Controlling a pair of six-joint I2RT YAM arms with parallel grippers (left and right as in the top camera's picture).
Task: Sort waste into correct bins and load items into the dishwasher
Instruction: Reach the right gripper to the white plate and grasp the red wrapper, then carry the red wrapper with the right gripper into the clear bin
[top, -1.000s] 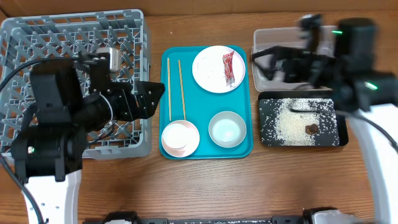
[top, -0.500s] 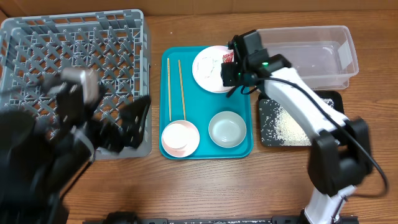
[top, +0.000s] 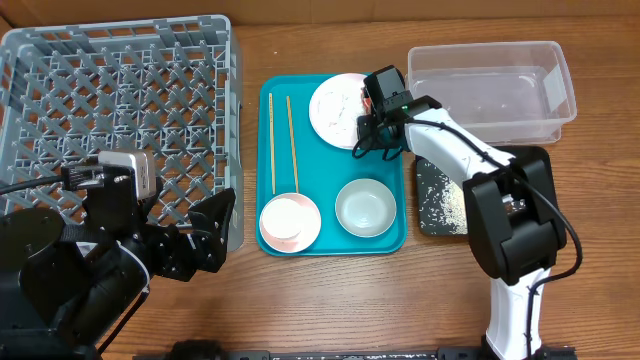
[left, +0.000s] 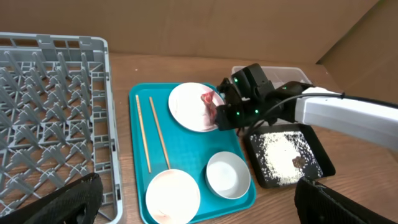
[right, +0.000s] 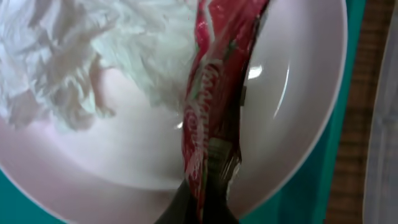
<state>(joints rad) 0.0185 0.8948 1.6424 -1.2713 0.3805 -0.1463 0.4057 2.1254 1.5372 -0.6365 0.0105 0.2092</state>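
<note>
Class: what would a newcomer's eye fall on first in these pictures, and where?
The bright teal tray in the middle stands out, as does the big grey rack on the left. The right tool is at the pale plate on the tray's far end, apparently pinching a red wrapper beside a white tissue wad.

rack (top: 120, 90) at 9 o'clock of tray (top: 330, 172), tub (top: 480, 48) at 2; on tray plate (top: 332, 112) at 1, chopsticks (top: 272, 140) 10, bowl (top: 290, 222) 7, second bowl (top: 364, 208) 5
</note>
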